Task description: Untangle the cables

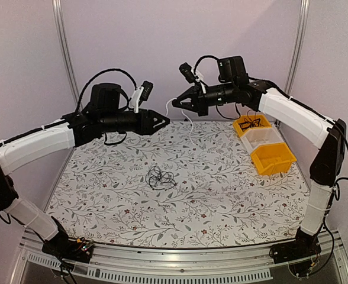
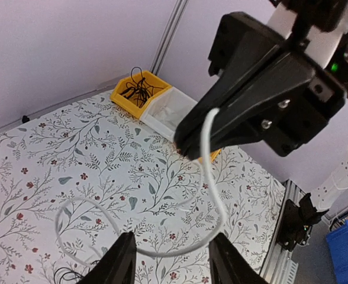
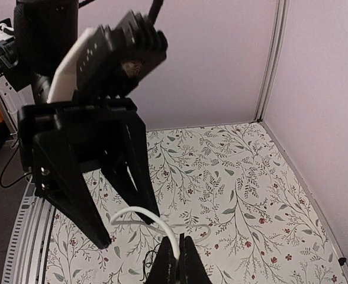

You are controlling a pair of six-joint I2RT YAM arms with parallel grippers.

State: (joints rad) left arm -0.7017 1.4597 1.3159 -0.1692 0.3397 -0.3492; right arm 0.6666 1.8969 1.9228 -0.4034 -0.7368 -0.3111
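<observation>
I hold a white cable [image 2: 203, 139] pinched in my right tool [image 3: 175, 253]; my left tool [image 2: 173, 254] stands open. Black tangle [image 1: 160, 176] on the surface [image 1: 221, 198] unsorted; yellow bin [image 1: 239, 126] holds some strands [image 1: 251, 122].

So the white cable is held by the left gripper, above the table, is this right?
Not quite: the right gripper is shut on the white cable, above the table. The left gripper stands open beside it. The right wrist view shows this.
</observation>
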